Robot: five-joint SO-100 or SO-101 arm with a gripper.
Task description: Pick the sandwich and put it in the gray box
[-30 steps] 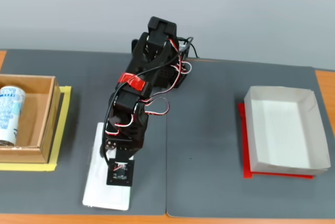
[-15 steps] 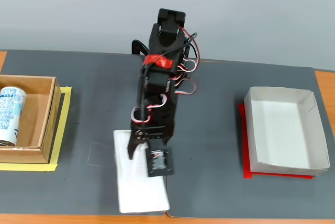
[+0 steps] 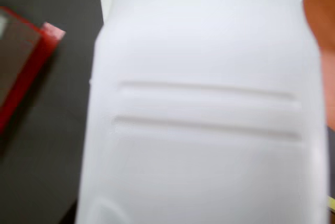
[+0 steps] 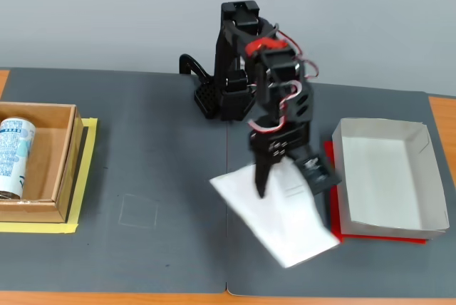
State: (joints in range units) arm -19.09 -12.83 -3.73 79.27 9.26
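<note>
Transport step. End effector clamped on sandwich, pack carried tilted above desk, just left of gray box. Next: swing right over box wall, then release.

White sandwich, pale grey-white gray box on red sheet, brown cardboard box on yellow sheet, blue-white can, dark grey tabletop.

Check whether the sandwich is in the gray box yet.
Not yet. The sandwich hangs in the pincer over the dark mat, beside the gray box, which looks empty.
</note>
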